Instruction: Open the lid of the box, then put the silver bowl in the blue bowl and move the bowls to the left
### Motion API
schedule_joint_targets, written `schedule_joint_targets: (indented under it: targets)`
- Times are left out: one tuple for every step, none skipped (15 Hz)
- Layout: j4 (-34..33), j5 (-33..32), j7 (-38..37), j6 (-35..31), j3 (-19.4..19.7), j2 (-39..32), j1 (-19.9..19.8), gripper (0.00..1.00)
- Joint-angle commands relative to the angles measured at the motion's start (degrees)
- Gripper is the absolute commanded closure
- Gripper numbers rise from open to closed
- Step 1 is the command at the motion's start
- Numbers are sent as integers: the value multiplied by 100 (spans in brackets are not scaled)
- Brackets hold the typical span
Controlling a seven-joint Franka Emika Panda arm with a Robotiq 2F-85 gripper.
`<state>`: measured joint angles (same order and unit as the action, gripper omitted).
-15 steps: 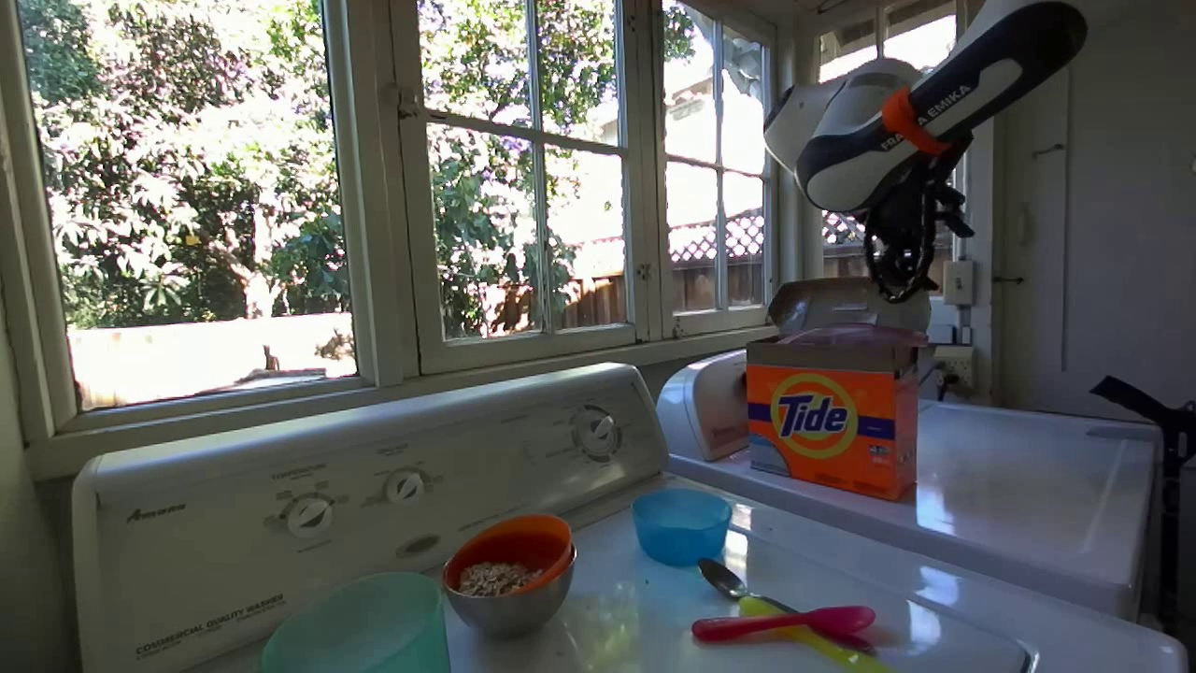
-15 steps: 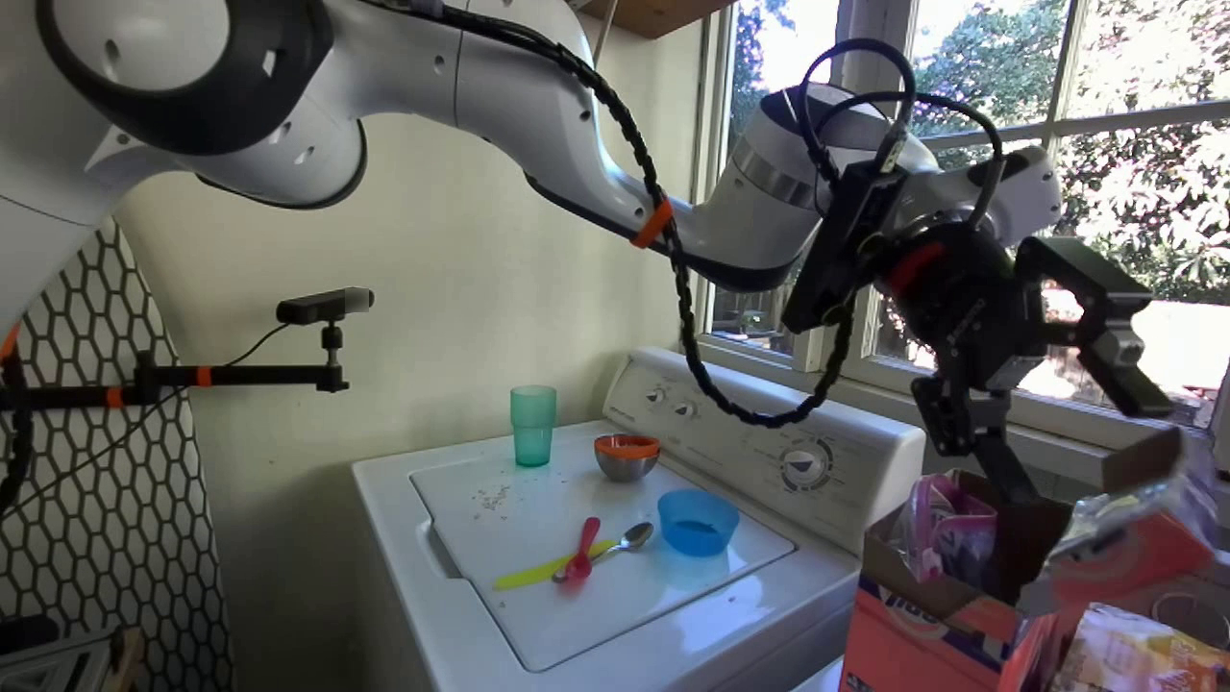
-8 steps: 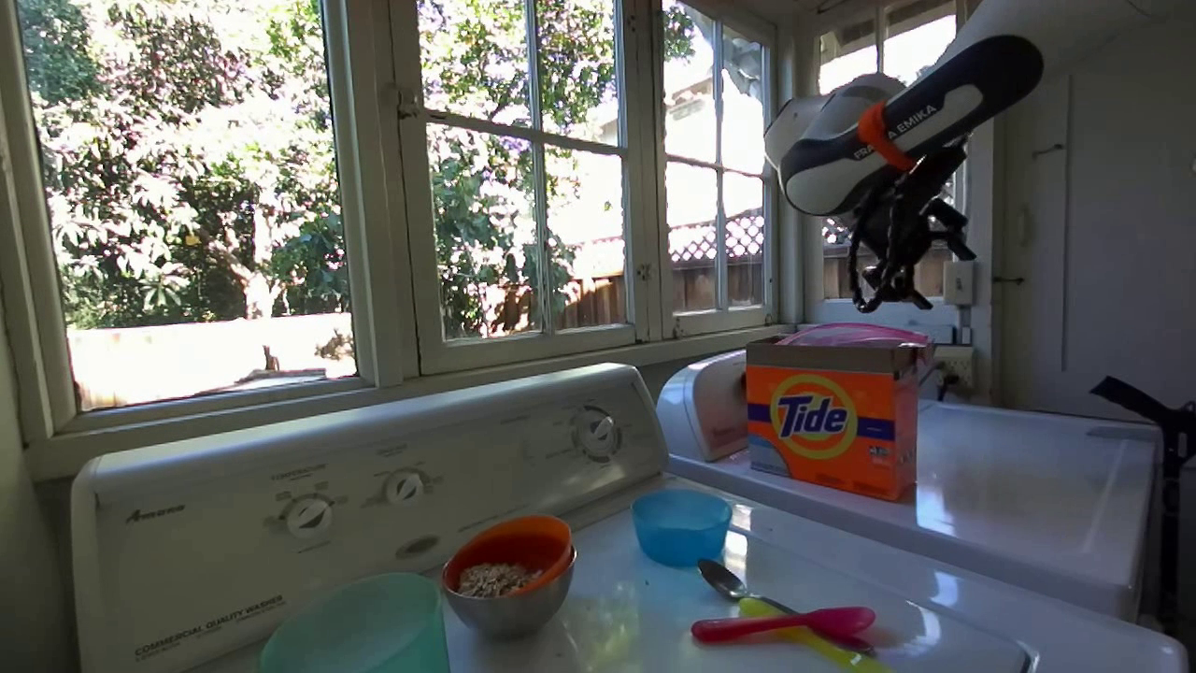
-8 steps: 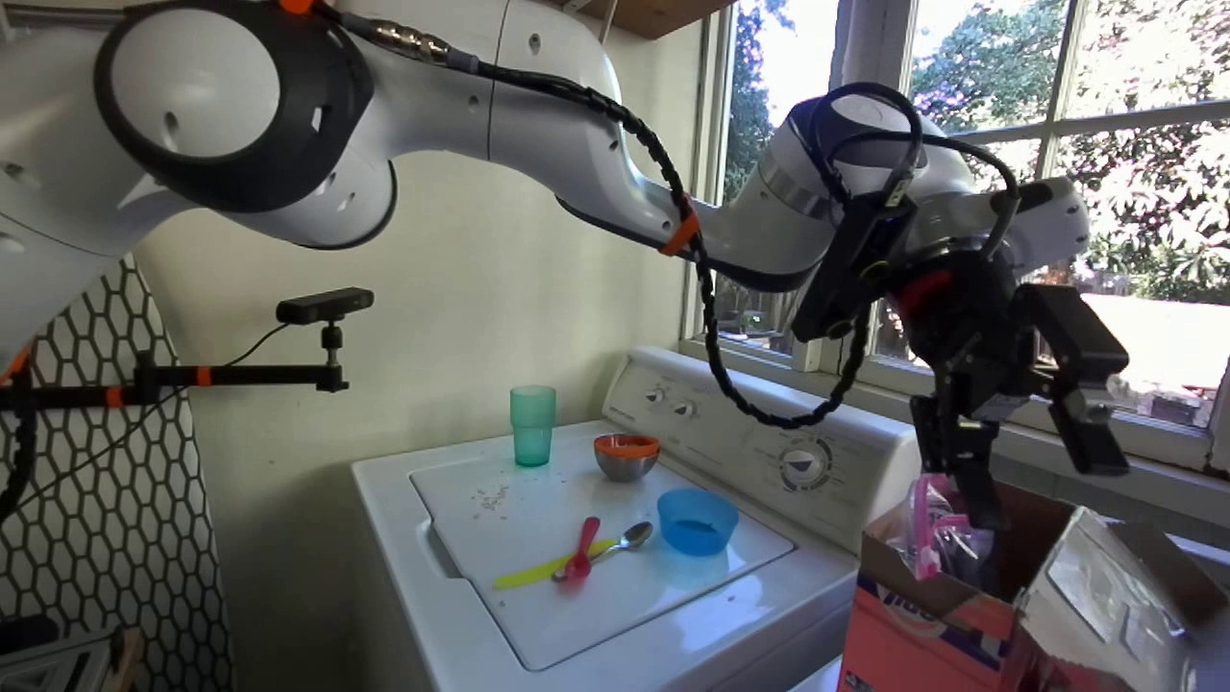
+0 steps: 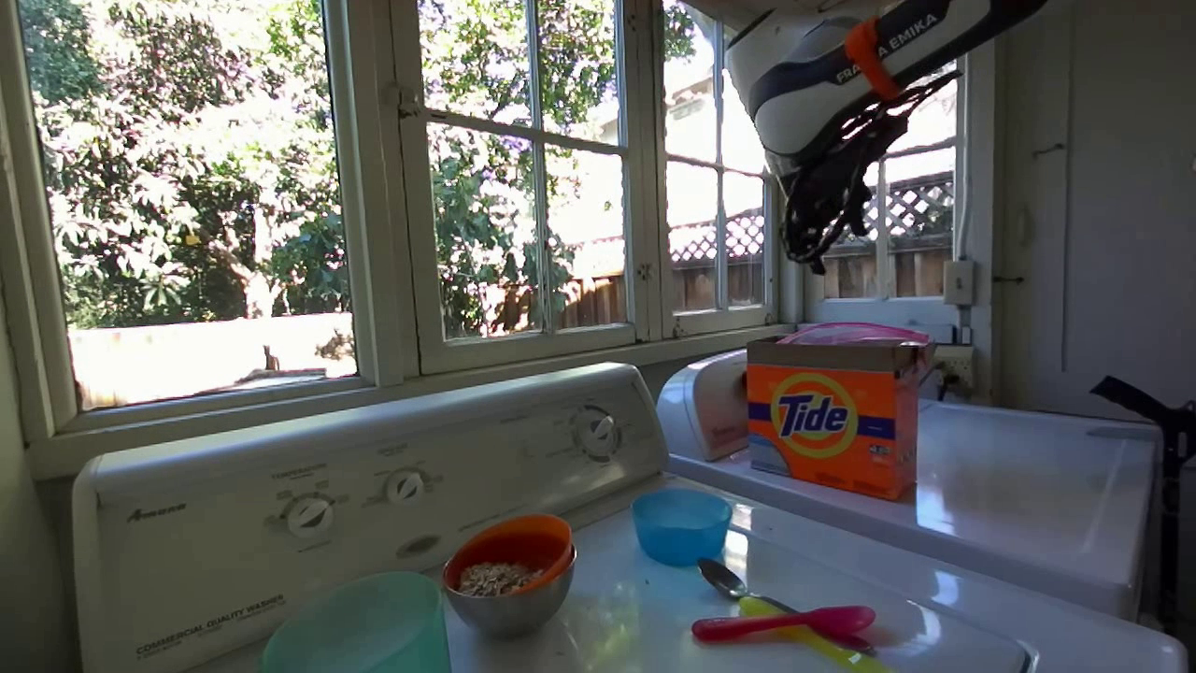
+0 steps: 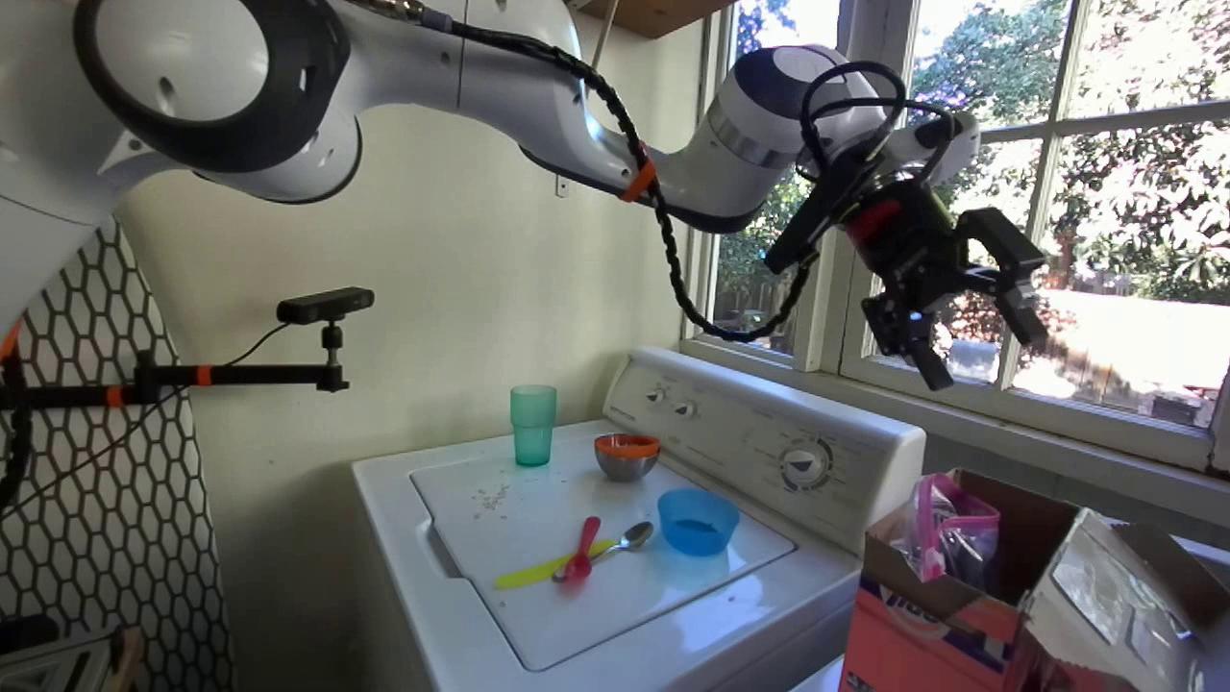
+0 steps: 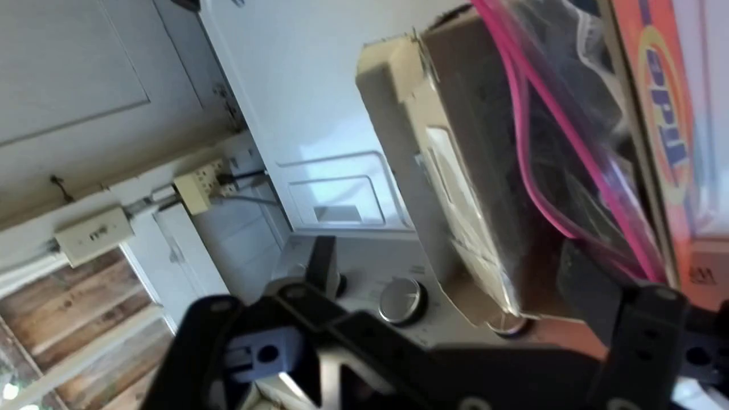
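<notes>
The orange Tide box stands on the second machine; it also shows in an exterior view and the wrist view. Its lid is folded back, leaving the top open; the wrist view shows the lid's inner side. The silver bowl stands on the washer with an orange bowl tilted inside it and oats in that. It also shows in an exterior view. The blue bowl stands apart from it, upright. My gripper is open and empty above the box, fingers spread.
A pink-zipped plastic bag sticks out of the box. A pink spoon, a metal spoon and a yellow utensil lie crossed near the blue bowl. A green cup stands at the back. The washer's control panel and window are behind.
The box's lid stood raised behind the box and has fallen back open. My gripper dipped toward the box, then rose a little and moved toward the window. The bowls have not moved.
</notes>
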<state>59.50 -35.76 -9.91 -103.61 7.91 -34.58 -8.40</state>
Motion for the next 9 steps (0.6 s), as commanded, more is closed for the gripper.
schedule_joint_targets:
  targets:
    - [1064, 207, 324, -1145, -343, 659, -150, 0]
    - [1283, 245, 454, -1489, -422, 772, -211, 0]
    - [1516, 286, 602, -1841, -494, 883, -272, 0]
    - [1743, 373, 768, -2147, -575, 978, -336, 0]
    - [1973, 473, 950, -2433, -658, 1071, -400, 0]
    - [2223, 571, 1147, -2735, -744, 1160, -470, 0]
    - [2441, 696, 1361, -3004, -837, 1226, -545, 0]
    - [2616, 1041, 1691, -3262, -595, 1252, -365, 0]
    - [2790, 1281, 1970, -3429, -650, 1273, -394, 0]
